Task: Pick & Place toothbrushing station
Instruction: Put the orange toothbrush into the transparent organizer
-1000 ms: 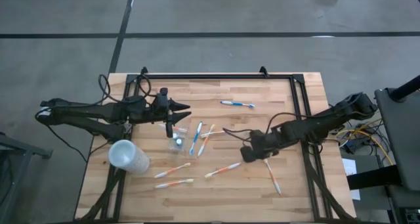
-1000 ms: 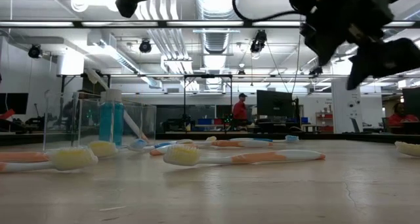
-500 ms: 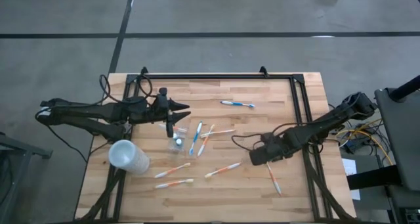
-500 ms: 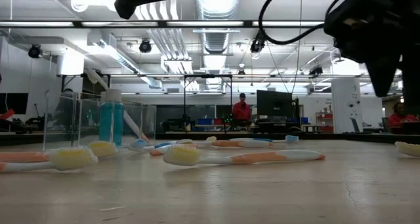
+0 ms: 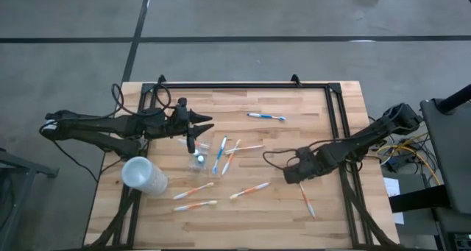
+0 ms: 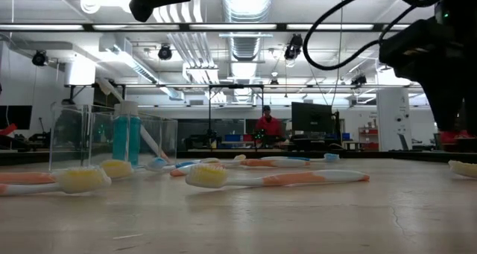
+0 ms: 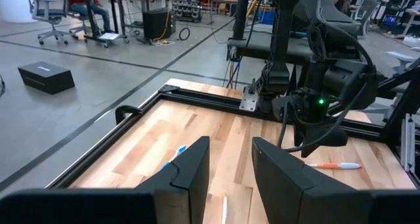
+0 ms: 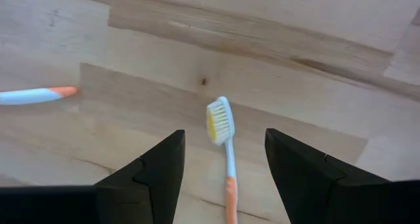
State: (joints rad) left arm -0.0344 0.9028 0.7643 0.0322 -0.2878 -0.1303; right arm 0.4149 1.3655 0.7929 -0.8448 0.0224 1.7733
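A wooden table (image 5: 294, 207) with a black frame (image 5: 243, 86) along its far edge and sides is seen from above, standing on a grey floor (image 5: 73, 30). A frosted whitish cup (image 5: 143, 175) stands upright near the table's left edge. Beyond the table, a large workshop is seen, with ceiling ducts (image 6: 246, 38), monitors (image 6: 309, 118) and a seated person in red (image 6: 267, 124). A black box (image 7: 46, 77) rests on the floor.

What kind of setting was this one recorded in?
Most likely an open robotics lab or workshop: exposed ceiling ducts, monitor desks with a person seated far off, and a framed wooden table on a concrete floor.
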